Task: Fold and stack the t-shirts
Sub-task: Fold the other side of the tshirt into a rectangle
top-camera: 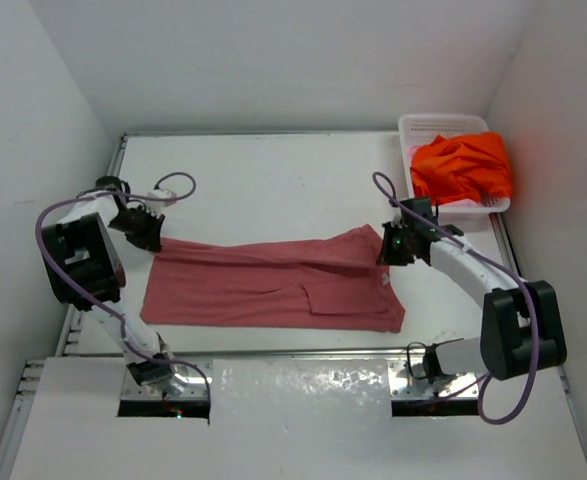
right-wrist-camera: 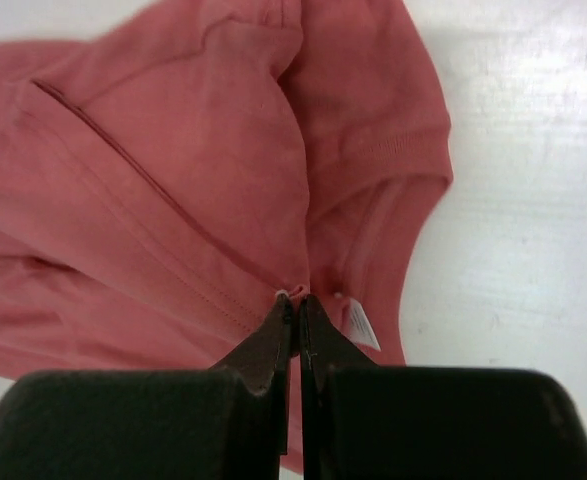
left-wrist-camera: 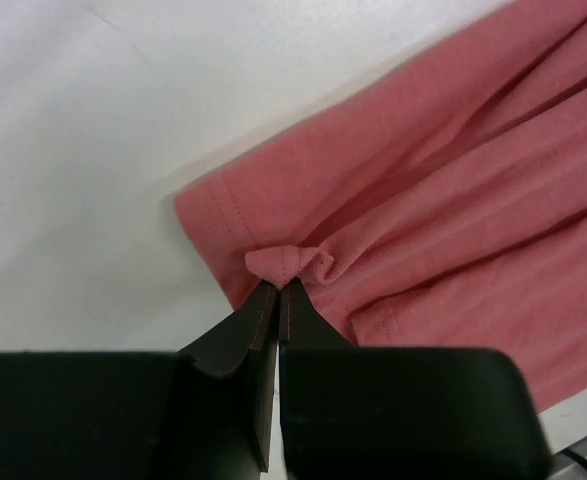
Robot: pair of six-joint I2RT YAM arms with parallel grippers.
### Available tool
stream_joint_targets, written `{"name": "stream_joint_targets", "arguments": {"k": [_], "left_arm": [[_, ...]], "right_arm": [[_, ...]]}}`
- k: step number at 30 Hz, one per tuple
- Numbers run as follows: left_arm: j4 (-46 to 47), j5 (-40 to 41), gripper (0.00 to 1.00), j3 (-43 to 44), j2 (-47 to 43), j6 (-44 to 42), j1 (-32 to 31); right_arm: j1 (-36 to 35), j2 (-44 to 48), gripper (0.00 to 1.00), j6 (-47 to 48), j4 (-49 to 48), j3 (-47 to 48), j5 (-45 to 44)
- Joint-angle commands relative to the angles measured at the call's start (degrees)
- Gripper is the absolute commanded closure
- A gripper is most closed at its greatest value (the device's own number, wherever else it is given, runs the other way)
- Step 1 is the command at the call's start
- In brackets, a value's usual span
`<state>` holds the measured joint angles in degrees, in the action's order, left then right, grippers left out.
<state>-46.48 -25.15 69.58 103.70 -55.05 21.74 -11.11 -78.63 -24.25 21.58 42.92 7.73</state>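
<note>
Pinching rose-red t-shirt (top-camera: pixel 258 295) edges: left pincer (left-wrist-camera: pixel 278 286), right pincer (right-wrist-camera: pixel 296 298)

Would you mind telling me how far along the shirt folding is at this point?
Done: nothing stacked yet. In hand: the dusty rose-red cloth t-shirt lies partly folded lengthwise on the table, with the left fingers and right fingers shut on opposite ends. Left: finish that fold, then the bright orange t-shirt, bunched in the white perforated plastic basket.
</note>
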Motion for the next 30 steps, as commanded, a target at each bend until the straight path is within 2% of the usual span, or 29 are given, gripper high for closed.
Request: {"name": "stream_joint_targets", "arguments": {"k": [1, 8, 15, 20, 22, 23, 25, 26, 28, 30], "left_arm": [[-0.01, 1.07, 1.0, -0.59, -3.5, -4.89, -0.03], [-1.78, -4.21, 1.0, -4.18, -6.05, -9.64, -0.2], [2.71, 0.36, 1.0, -10.16, -6.14, -10.87, -0.2], [2.88, 2.03, 0.99, -9.82, -6.32, -11.57, -0.12], [3.15, 2.38, 0.89, -9.55, -6.49, -11.4, -0.12], [3.15, 2.47, 0.77, -9.29, -6.41, -11.57, -0.12], [1.93, 2.73, 0.7, -8.24, -5.97, -11.48, -0.03], [1.31, 2.73, 0.6, -7.8, -5.97, -12.18, -0.03], [-0.27, 2.91, 0.53, -7.01, -6.49, -13.67, 0.32], [-1.68, 3.08, 0.34, -5.61, -7.02, -15.26, 0.93]], "right_arm": [[0.13, 3.04, 1.0, 0.87, 0.82, -0.29, -2.1], [-0.05, 4.19, 1.0, 0.35, 0.39, -3.27, -0.26], [-0.66, 4.1, 1.0, -0.62, -0.4, -7.84, 0.54], [-0.66, 3.92, 1.0, -0.27, -0.4, -8.11, 0.53], [-0.66, 3.84, 1.0, -0.18, -0.14, -8.29, 0.53], [-0.75, 4.01, 1.0, -0.18, -0.05, -8.37, 0.54], [-0.66, 4.1, 1.0, -0.01, 0.21, -8.72, 0.88], [-0.66, 4.19, 1.0, 0.34, 0.47, -8.73, 0.89], [-0.66, 4.54, 1.0, 0.69, 1.62, -8.81, 0.54], [-0.66, 5.41, 1.0, 1.57, 2.67, -9.08, 0.1]]}}
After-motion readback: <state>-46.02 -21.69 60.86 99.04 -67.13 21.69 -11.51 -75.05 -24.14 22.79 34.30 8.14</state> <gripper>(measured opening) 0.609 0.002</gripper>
